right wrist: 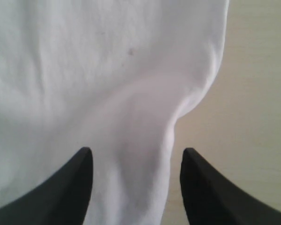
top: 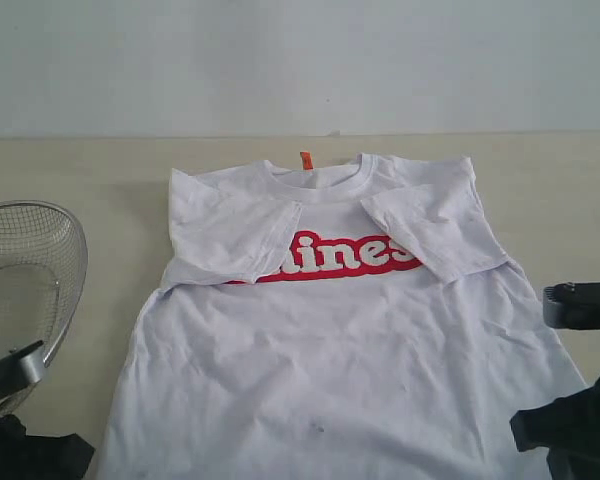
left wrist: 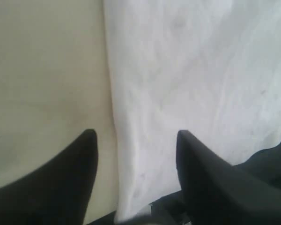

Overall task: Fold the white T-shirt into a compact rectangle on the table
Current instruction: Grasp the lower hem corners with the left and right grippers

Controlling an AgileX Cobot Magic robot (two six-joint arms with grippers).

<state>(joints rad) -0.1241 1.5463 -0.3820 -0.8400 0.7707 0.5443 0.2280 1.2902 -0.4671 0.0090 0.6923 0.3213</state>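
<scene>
Nearest the camera, the left pincer (left wrist: 136, 136) is hanging released, its two dark fingers spread wide and gripping nothing. One finger is hovering over bare worktop (left wrist: 42, 70) and the other over cloth, with the side edge of the white T-shirt (top: 320, 350) running between them. The right pincer (right wrist: 136, 152) is likewise standing released over the shirt's opposite edge, where the fabric is bulging in a soft fold; whether either one is touching the cloth I cannot tell.

The shirt is lying face up in the middle of the worktop, its lower part spreading toward the camera and lightly wrinkled. Farther up, both sleeves are lying folded inward across the chest, partly covering the red lettering (top: 345, 255). Beyond that, the collar is pointing away from the camera, showing a small orange tag (top: 305, 160).

A round wire basket (top: 30, 260) is sitting on the worktop just beside the shirt, on the left arm's side. A pale wall (top: 300, 60) is rising behind.
</scene>
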